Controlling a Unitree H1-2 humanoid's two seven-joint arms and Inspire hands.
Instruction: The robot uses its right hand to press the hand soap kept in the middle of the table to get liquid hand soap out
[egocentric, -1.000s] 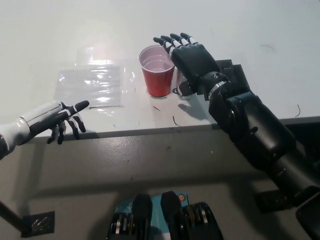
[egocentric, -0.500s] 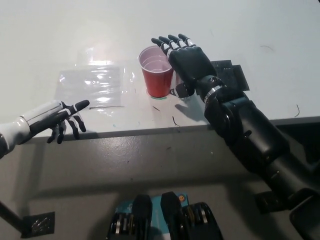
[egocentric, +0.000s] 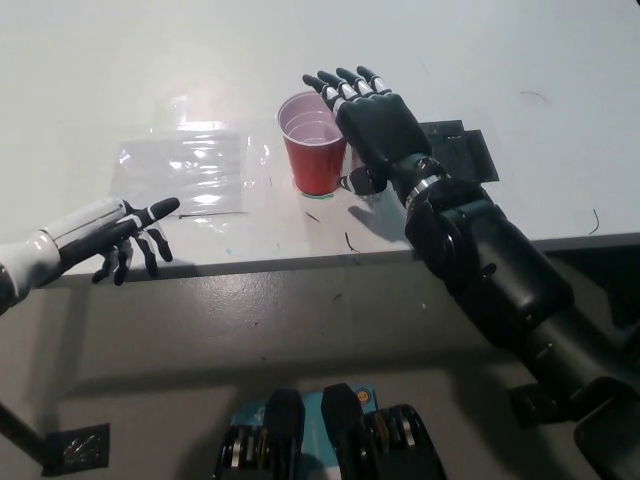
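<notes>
Red cup (egocentric: 315, 150) beside right hand (egocentric: 375, 118) fingers (egocentric: 340, 82)

cup (egocentric: 316, 150): glossy red plastic | sheet (egocentric: 185, 170): clear crinkled film | table (egocentric: 120, 70): matt white

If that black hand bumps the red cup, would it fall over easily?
Probably yes. The red cup looks like thin plastic, so likely light. It stands upright, narrower at its base than its rim, so a sideways nudge from the right hand might tip or slide it. Its contents are unclear.
</notes>
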